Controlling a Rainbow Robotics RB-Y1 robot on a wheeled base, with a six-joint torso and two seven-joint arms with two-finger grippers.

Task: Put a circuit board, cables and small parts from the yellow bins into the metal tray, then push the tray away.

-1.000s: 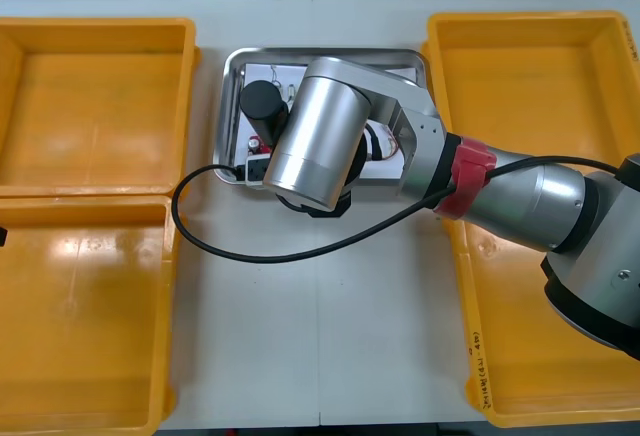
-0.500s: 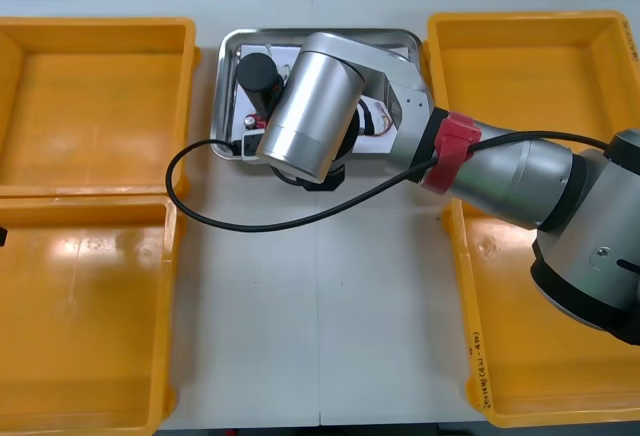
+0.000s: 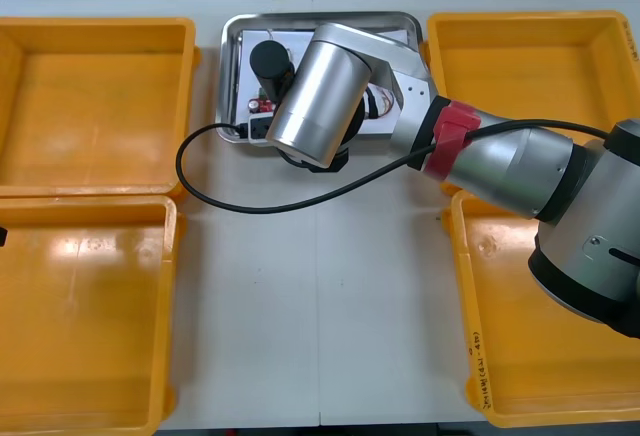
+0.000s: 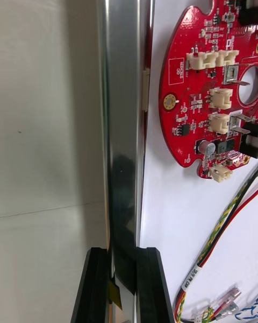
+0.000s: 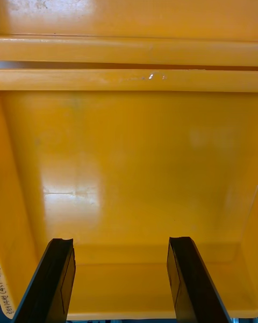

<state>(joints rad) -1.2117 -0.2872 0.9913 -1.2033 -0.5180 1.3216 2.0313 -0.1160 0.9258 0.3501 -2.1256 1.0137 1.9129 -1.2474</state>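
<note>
Our right pincer (image 4: 122, 258) clenched the rim of the tray (image 4: 121, 113), our left pincer (image 5: 121, 247) hung released above a bin (image 5: 129, 140); we feared a slip would tilt the tray, spilling the board (image 4: 204, 75) beside the right pincer.

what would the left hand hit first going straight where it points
Most likely the bare floor of the yellow bin, nothing between it and the open left hand; depth is unclear, so possibly its far wall.

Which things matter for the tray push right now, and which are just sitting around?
In play: right gripper, shut on the near rim of the metal tray; circuit board and red and yellow cable inside it.
Sitting around: yellow bins; left gripper, open over a left bin.
</note>
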